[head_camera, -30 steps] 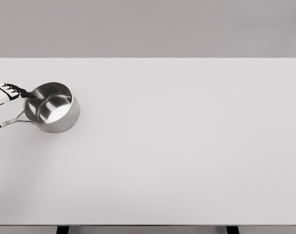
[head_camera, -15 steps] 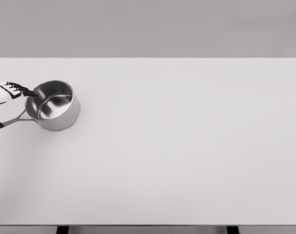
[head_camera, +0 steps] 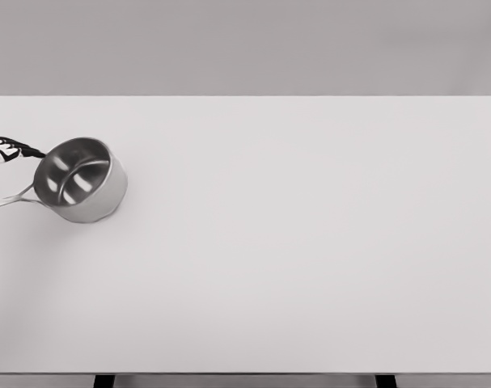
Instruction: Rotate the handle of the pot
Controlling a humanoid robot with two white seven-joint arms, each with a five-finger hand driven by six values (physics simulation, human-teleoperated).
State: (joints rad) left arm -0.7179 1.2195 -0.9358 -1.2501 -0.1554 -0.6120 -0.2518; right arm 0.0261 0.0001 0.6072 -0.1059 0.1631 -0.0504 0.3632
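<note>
In the head view, a wide, plain white table (head_camera: 310, 242) with a smooth matte top filled most of the picture, its far edge set against a bare grey wall (head_camera: 245, 44), and two dark legs (head_camera: 104, 381) showed under its near edge. The left robot hand (head_camera: 1, 151) showed only in part at the picture's left edge, white with black striped fingers (head_camera: 19, 148) stretched toward the right; how far it was open could not be told, since most of it lay outside the picture. The dark fingertips reached up to the rim of the pot (head_camera: 79, 179), which stood just to the right of the robot hand on the table; whether they touched the rim could not be told. A second dark bit of the robot hand sat at the picture's edge lower down, at the end of the pot handle (head_camera: 14, 197). The pot was a round, shiny steel saucepan, open-topped, with bright reflections inside. Its thin metal handle ran from the pot's lower left side toward the robot hand.
</note>
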